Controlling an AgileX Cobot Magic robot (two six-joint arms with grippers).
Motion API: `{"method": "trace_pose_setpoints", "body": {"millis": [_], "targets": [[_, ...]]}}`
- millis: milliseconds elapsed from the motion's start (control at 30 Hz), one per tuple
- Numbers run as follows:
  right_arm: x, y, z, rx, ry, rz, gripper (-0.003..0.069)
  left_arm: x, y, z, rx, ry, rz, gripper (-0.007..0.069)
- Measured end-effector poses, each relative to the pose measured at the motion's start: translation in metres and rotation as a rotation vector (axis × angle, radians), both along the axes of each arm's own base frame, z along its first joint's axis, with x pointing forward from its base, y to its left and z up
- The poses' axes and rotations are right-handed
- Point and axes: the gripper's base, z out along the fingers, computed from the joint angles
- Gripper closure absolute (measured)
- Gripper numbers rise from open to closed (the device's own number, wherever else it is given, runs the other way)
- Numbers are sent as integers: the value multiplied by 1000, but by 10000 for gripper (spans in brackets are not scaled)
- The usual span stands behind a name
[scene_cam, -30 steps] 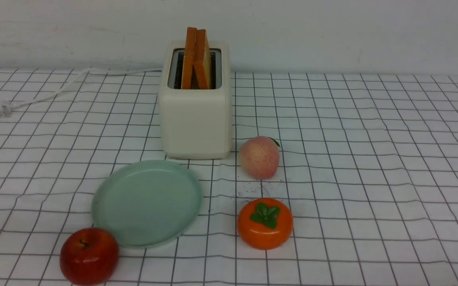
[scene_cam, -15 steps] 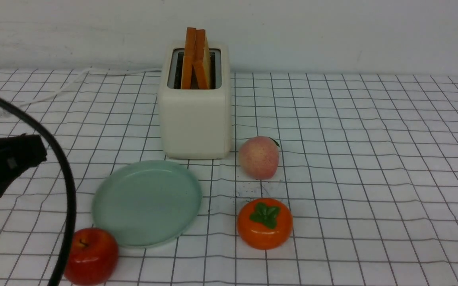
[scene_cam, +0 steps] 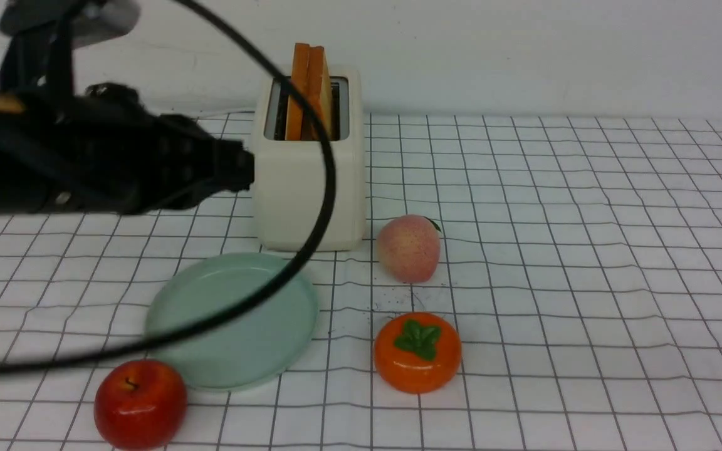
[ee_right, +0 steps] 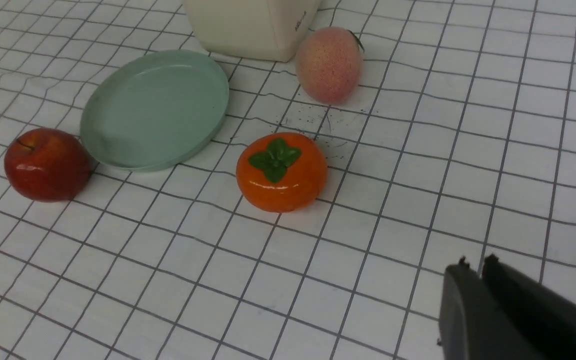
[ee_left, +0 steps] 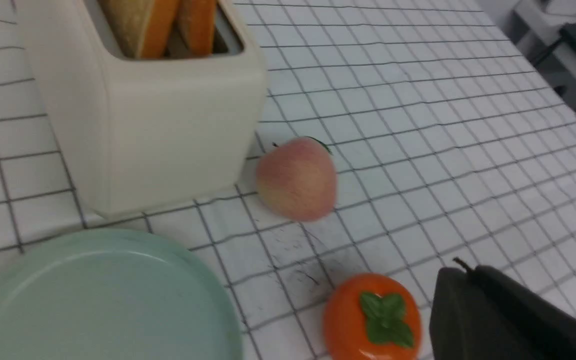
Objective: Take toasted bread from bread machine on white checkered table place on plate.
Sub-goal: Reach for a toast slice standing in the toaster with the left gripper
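Upper centre of the front view: toasted bread [scene_cam: 309,88], two slices on edge, side by side, lower parts sunk in the slots of the bread machine [scene_cam: 308,194]. Just below, toward lower left of the frame: pale green plate [scene_cam: 261,357], lying flat on the white checkered table [scene_cam: 586,219], nothing on it. At the plate's lower left edge, a red apple [scene_cam: 140,404]. Right of the bread machine's base, a peach [scene_cam: 408,248]; under it in the frame, an orange persimmon [scene_cam: 417,352].

Across the upper left: left gripper [scene_cam: 240,169], dark and blurred, fingers clenched on nothing, tip overlapping the bread machine's left edge; contact impossible to judge. Looping from the top down over the bread machine and plate, a black cable [scene_cam: 326,188].

Lower right of the right wrist view: right gripper [ee_right: 475,262], fingers drawn nearly together with only a thin slit between, grasping nothing, above bare cloth, well apart from the fruit.
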Motion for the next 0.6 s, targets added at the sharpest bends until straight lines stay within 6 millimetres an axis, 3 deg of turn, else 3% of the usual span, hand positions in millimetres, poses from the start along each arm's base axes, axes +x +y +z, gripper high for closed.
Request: {"method": "trace_pose_setpoints", "body": {"millis": [100, 300, 467, 600], "targets": [[-1, 1, -1, 3, 10, 7, 606, 43, -8, 0, 72, 31, 38, 600], [-1, 1, 0, 12, 12, 11, 601, 112, -23, -25, 255, 106, 43, 358], [-1, 1, 0, 15, 12, 12, 595, 143, -32, -46, 283, 118, 45, 197], [-1, 2, 0, 19, 12, 13, 590, 154, -35, -52, 274, 80, 60, 191]]}}
